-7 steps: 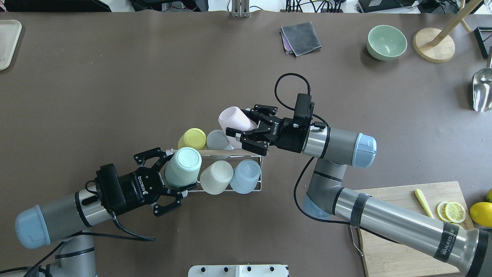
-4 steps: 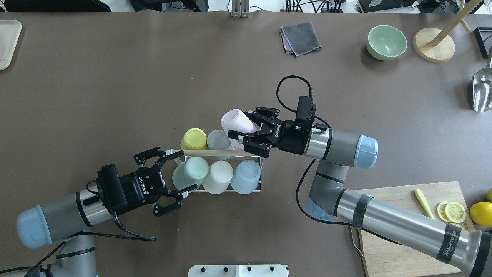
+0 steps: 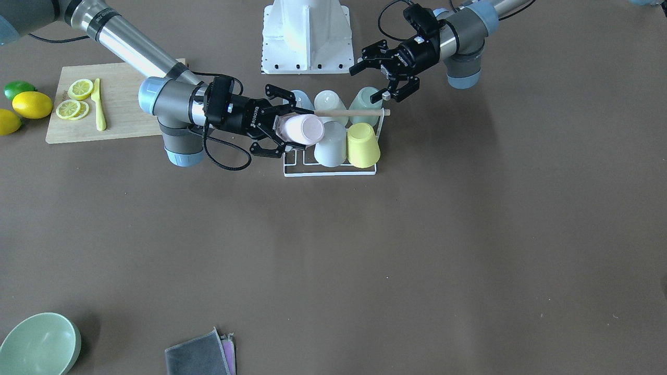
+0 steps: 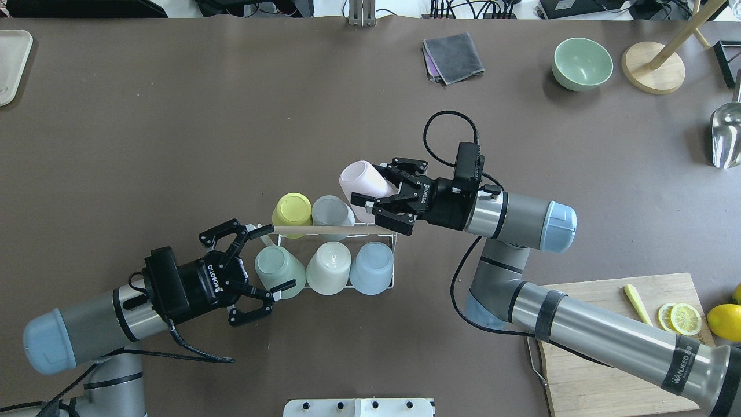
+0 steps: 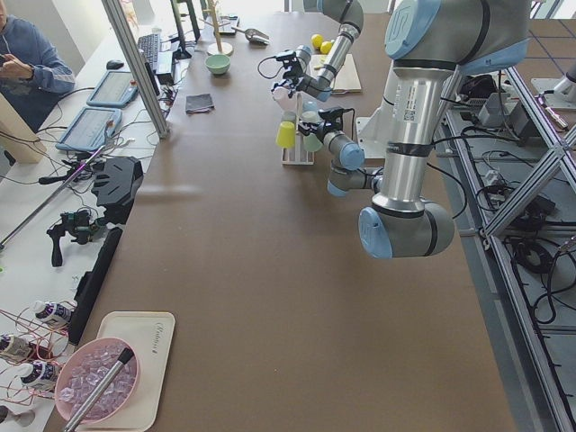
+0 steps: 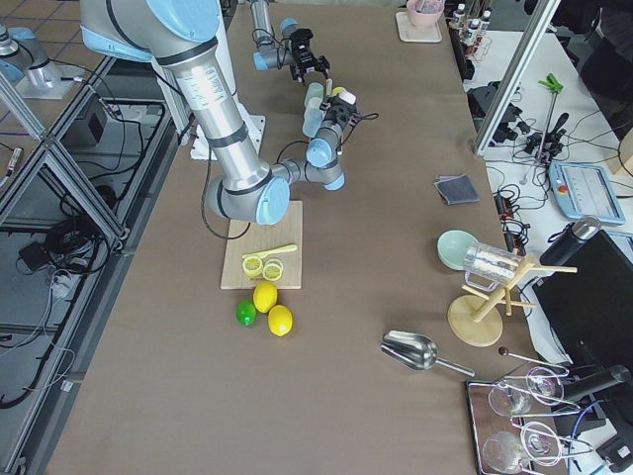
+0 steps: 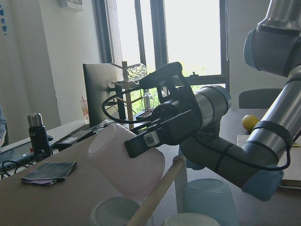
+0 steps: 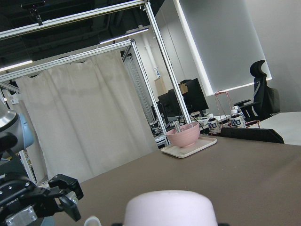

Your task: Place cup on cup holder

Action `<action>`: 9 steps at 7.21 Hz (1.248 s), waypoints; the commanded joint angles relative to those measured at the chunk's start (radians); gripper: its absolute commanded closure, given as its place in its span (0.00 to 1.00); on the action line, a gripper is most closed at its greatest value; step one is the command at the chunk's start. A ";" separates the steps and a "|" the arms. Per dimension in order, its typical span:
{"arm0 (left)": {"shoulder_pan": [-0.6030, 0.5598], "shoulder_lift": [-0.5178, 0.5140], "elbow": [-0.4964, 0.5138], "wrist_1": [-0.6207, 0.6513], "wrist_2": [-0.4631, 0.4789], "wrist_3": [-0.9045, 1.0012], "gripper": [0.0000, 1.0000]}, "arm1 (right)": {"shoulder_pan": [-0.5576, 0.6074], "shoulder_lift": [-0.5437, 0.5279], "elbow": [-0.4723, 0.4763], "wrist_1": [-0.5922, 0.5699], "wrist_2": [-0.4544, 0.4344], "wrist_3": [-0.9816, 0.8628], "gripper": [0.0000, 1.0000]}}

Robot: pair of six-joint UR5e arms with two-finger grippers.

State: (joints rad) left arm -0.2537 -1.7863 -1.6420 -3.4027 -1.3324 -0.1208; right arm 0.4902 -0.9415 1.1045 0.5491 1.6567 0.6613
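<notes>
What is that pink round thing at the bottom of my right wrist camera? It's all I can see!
Observer: That's a pink cup. The right claw is holding it tilted.
Operator: Where's the rack it goes on?
Observer: The cup holder is right under it. The cup hangs over the one free spot, next to the grey cup.
Operator: What's the other claw doing?
Observer: The left claw is open and holds nothing. It sits close by the green cup at the far end of the rack from your cup.
</notes>
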 commanded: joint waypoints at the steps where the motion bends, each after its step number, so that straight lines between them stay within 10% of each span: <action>1: -0.034 0.031 -0.071 0.008 0.006 0.001 0.03 | 0.005 -0.003 0.000 0.032 -0.003 0.000 1.00; 2: -0.095 0.050 -0.106 0.040 0.006 -0.003 0.03 | 0.005 -0.005 -0.002 0.032 -0.003 0.000 1.00; 3: -0.176 0.059 -0.149 0.156 -0.001 -0.026 0.03 | 0.004 -0.007 -0.003 0.032 -0.008 0.003 0.39; 4: -0.258 0.071 -0.186 0.275 -0.004 -0.077 0.03 | 0.004 -0.008 -0.005 0.032 -0.018 0.003 0.00; 7: -0.445 0.070 -0.206 0.601 -0.013 -0.299 0.03 | 0.005 -0.008 -0.002 0.034 -0.023 0.004 0.00; 9: -0.617 0.071 -0.206 0.814 -0.264 -0.386 0.03 | 0.051 -0.008 0.002 0.029 -0.032 0.003 0.00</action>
State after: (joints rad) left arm -0.7661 -1.7155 -1.8478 -2.7201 -1.4483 -0.4374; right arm 0.5115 -0.9495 1.1034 0.5831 1.6297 0.6654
